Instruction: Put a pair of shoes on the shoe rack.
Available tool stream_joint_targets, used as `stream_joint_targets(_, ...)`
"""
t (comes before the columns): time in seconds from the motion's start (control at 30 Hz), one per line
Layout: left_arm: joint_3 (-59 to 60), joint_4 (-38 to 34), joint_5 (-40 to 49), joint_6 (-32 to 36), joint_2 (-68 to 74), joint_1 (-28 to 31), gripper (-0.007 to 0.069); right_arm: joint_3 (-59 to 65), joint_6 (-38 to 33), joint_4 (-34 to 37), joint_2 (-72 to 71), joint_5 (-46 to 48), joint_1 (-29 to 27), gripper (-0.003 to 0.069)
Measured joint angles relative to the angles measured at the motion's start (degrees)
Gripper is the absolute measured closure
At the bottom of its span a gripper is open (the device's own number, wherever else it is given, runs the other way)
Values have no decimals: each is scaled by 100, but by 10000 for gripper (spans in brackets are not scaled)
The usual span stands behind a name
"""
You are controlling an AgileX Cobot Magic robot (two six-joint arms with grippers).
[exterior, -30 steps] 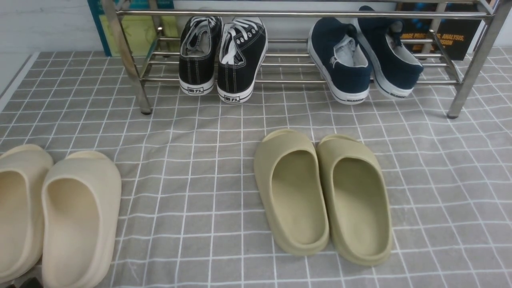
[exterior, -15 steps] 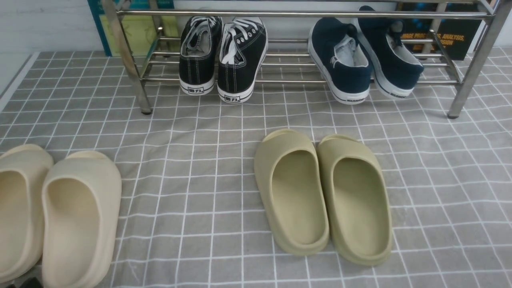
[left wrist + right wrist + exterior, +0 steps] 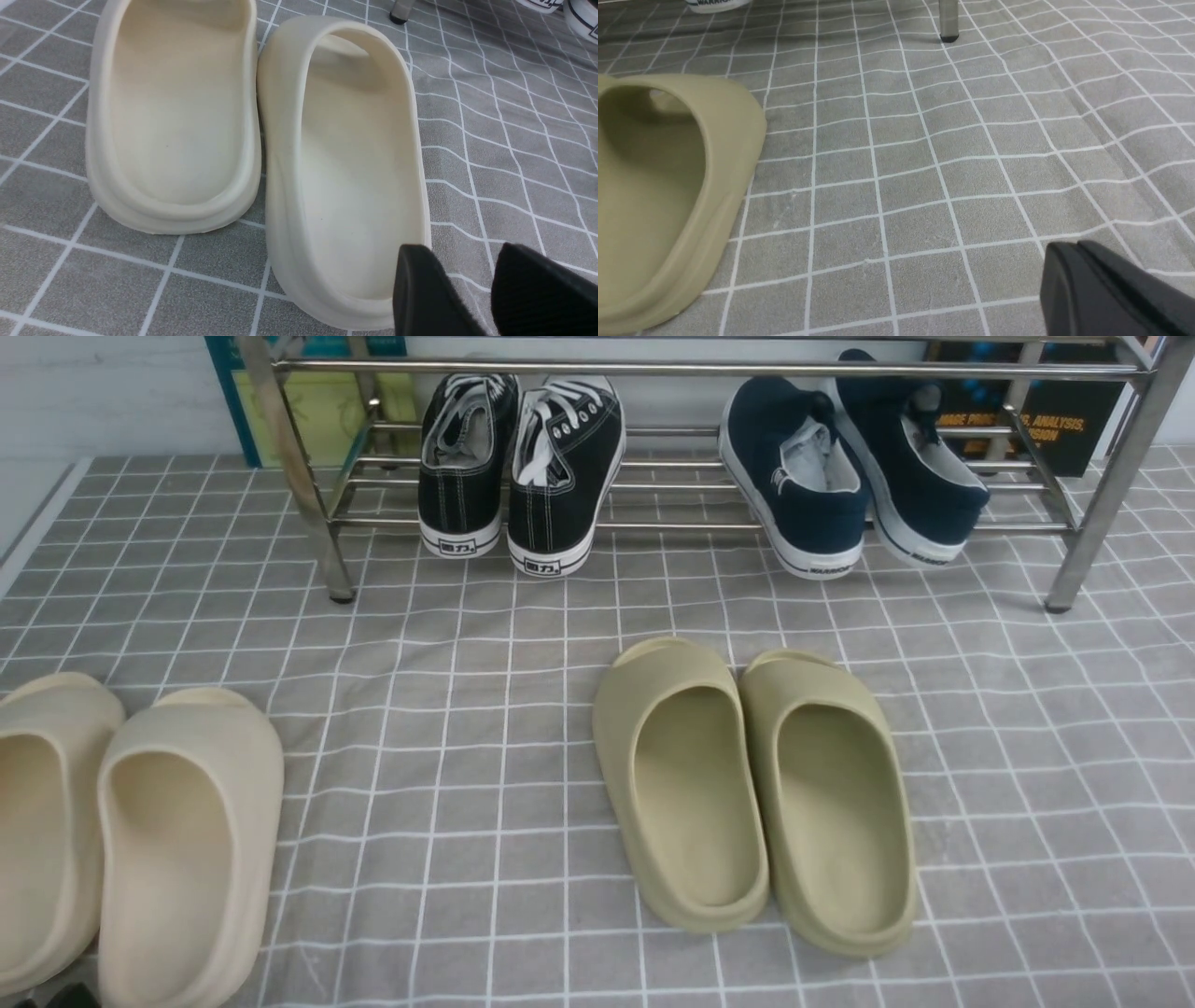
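shoe rack, chrome bars, spans the 12 o'clock edge of the front view, legs on the grey checked cloth. Looks stiff and fixed; nothing to grip there.

pair of shoes: both navy slip-ons already sit on the lower bars at about 1 o'clock, heels toward the camera, leaning against each other, soles hanging slightly past the front bar. Task looks done.

Handling, judged: canvas upper soft and collapsible, rubber sole stiffer, light overall, not fragile, not slippery. Best hold would be the heel collar or the side wall at the opening, pinching lining against canvas; the toe would just squash.

black sneakers on the rack at 11 o'clock, apart from the navy pair. olive slides on the cloth at centre; cream slides at 8 o'clock.

left gripper: two black fingers with a narrow gap between them, holding nothing, just above the heel rim of one cream slide. right gripper: fingers pressed together, empty, over bare cloth near an olive slide. Neither shows in the front view.
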Motion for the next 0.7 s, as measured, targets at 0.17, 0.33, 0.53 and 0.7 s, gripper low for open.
stream_joint_targets(0.17, 0, 0, 0, 0, 0, 0, 386, -13, -267, 402, 0, 60, 0, 662)
stream_joint_targets(0.33, 0, 0, 0, 0, 0, 0, 386, -13, -292, 427, 0, 60, 0, 661)
stream_joint_targets(0.53, 0, 0, 0, 0, 0, 0, 386, -13, -292, 440, 0, 63, 0, 659)
stream_joint_targets(0.7, 0, 0, 0, 0, 0, 0, 386, -13, -292, 440, 0, 63, 0, 655)
